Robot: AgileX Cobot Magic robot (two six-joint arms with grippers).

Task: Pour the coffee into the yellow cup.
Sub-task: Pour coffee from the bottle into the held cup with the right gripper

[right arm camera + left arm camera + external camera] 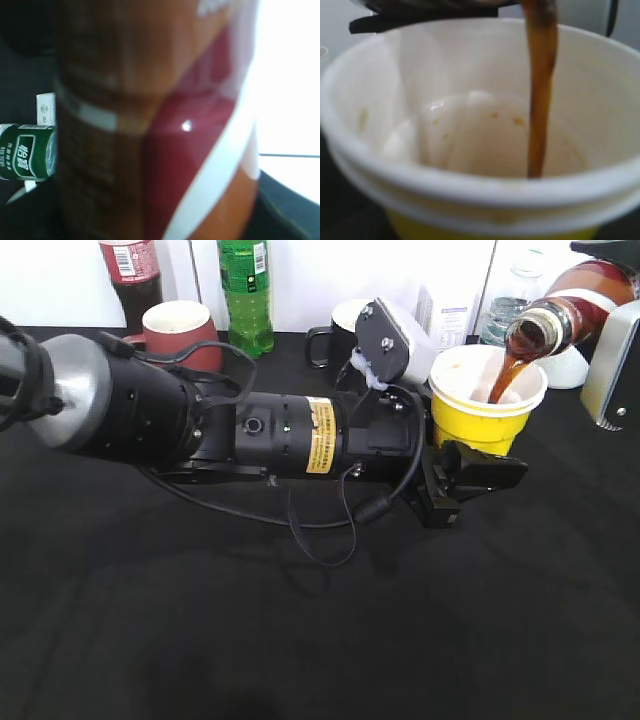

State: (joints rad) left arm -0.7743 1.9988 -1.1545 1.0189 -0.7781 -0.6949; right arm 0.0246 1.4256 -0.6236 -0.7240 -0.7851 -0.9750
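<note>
Pouring is underway: the right gripper (612,365) grips the tilted bottle (570,310), coffee (500,380) streams into the nearly empty yellow cup (480,425), clasped by the left gripper (470,480)

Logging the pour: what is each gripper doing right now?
Left gripper: closed on the yellow cup.
Right gripper: fingers not visible; the coffee bottle is tilted, pouring.

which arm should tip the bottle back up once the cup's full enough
The right. Its hand holds the tilted coffee bottle, with coffee streaming into the yellow cup. The left hand is at the cup's base, steadying it.
</note>
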